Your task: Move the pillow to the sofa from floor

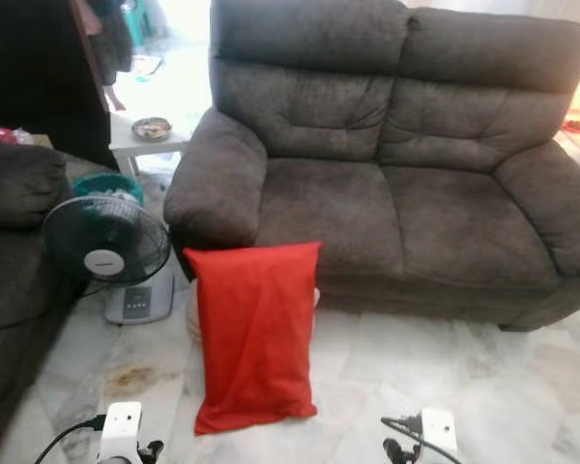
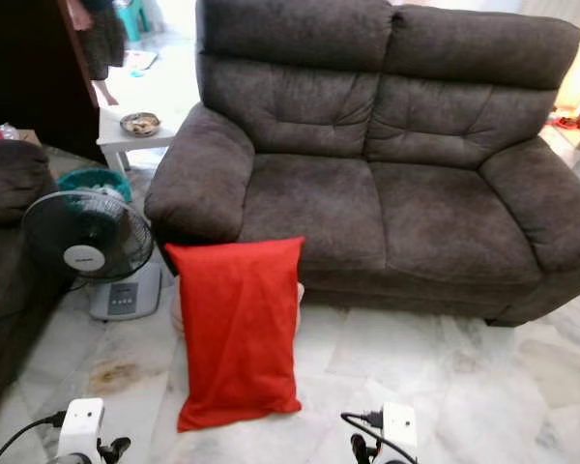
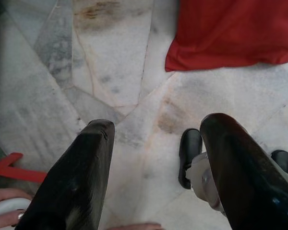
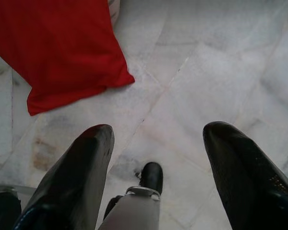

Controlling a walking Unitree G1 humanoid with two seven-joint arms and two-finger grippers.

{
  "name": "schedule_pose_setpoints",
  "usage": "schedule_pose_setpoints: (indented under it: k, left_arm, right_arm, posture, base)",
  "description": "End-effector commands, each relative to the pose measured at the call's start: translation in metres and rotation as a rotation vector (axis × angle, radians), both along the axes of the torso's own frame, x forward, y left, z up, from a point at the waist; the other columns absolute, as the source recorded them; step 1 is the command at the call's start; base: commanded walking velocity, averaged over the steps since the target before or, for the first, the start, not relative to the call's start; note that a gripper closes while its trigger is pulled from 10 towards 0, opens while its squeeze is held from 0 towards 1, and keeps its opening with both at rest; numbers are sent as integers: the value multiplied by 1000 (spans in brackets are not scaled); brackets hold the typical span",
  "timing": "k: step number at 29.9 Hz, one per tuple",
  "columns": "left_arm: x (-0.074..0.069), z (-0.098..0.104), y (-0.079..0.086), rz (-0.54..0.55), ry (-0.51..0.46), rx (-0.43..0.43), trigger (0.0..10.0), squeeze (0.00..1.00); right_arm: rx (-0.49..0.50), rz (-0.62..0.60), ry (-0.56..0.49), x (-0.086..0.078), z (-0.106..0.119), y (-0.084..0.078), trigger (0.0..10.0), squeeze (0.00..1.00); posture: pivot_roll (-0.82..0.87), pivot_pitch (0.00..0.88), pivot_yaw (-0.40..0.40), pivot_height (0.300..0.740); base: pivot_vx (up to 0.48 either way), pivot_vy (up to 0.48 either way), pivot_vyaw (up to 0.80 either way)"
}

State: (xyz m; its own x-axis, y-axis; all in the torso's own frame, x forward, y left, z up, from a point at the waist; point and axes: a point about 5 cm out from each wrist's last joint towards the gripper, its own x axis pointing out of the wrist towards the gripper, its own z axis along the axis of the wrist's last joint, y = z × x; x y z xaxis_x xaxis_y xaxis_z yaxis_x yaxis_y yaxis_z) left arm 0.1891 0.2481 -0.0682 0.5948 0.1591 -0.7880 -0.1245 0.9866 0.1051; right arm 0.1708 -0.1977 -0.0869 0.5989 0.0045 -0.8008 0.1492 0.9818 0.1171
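Red pillow (image 1: 256, 333) lower centre, leaning on sofa (image 1: 387, 193): likely soft, light; pinch upper corners. Left end effector (image 3: 153, 158), right end effector (image 4: 156, 158) spread wide, empty.

The pillow (image 1: 256, 333) is plain bright red. The sofa (image 1: 396, 164) is dark grey-brown, and the floor (image 1: 445, 377) is white marble veined grey, with a brownish stain (image 1: 128, 377).

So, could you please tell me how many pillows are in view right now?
1. The red pillow stands propped against the front of the grey sofa, its lower end on the marble floor, beside the fan. Others may be hidden out of frame.
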Motion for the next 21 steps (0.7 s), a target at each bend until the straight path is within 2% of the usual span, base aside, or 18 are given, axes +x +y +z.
schedule_pose_setpoints:
  k: [1, 5, 11, 21]
  left_arm:
    - [-2, -4, -9, -11, 15, -23, 10000, 0]
    - [-2, -4, -9, -13, 17, -24, 10000, 0]
    - [-2, -4, -8, -12, 15, -25, 10000, 0]
    - [-1, -3, -9, -5, 13, -29, 10000, 0]
  right_arm:
    - [-16, -19, 24, -8, -2, -8, 10000, 0]
    - [-37, 7, 21, -6, -2, -8, 10000, 0]
    - [-22, -4, 29, -7, -2, -7, 10000, 0]
    - [4, -12, 35, -7, -2, -6, 10000, 0]
  posture:
    - [110, 20, -48, 740]
    - [110, 22, -47, 740]
    - [116, 25, -51, 740]
    - [119, 27, -52, 740]
  base:
    - [270, 0, 0]
    - [326, 0, 0]
    - [444, 0, 744]
    - [443, 0, 0]
